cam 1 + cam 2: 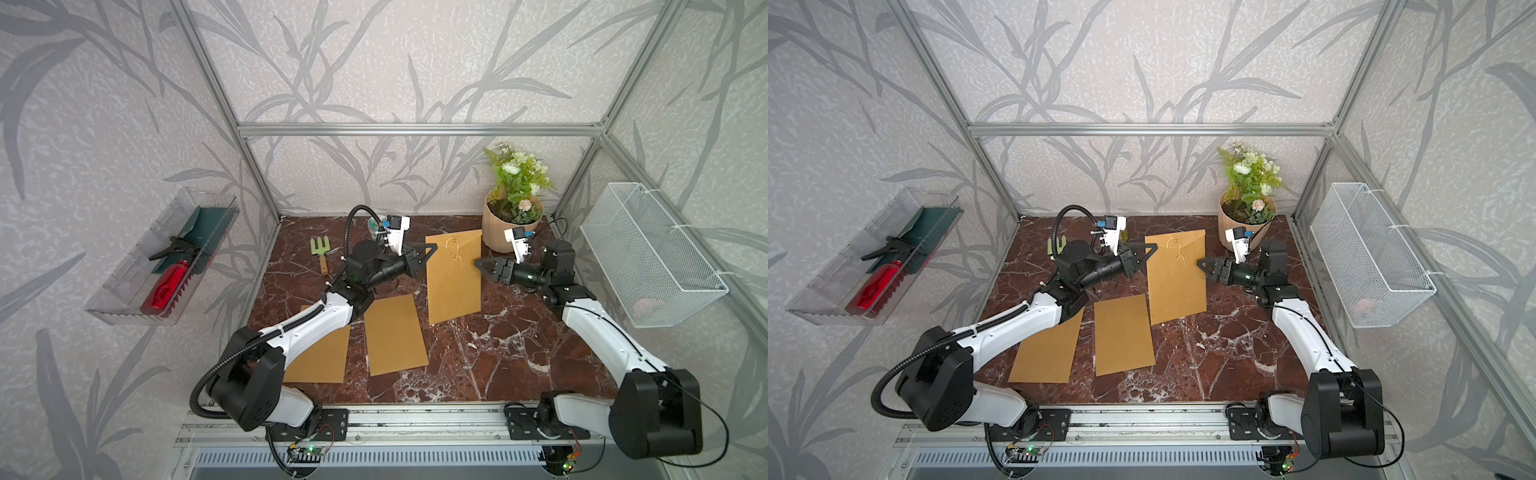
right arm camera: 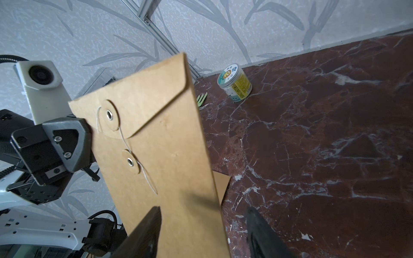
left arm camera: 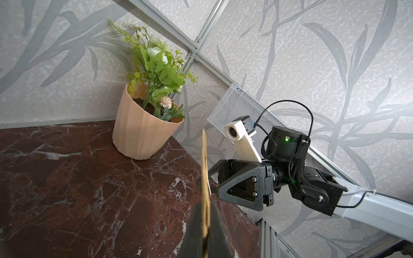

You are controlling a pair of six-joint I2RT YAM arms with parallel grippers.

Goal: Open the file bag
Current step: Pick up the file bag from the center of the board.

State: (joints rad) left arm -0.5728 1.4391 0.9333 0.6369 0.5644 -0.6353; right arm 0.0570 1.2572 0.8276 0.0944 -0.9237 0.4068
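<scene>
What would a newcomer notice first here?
The brown kraft file bag with a string tie, raised over the dark red marble table at centre. The left gripper is shut on one edge; the right gripper stands open at the opposite edge. A peach ribbed flower pot sits in the far right corner.

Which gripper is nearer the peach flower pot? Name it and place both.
Right. The right gripper is open just in front of the peach flower pot, at the file bag edge on that side. The left gripper, shut on the opposite edge, lies across the bag.
</scene>
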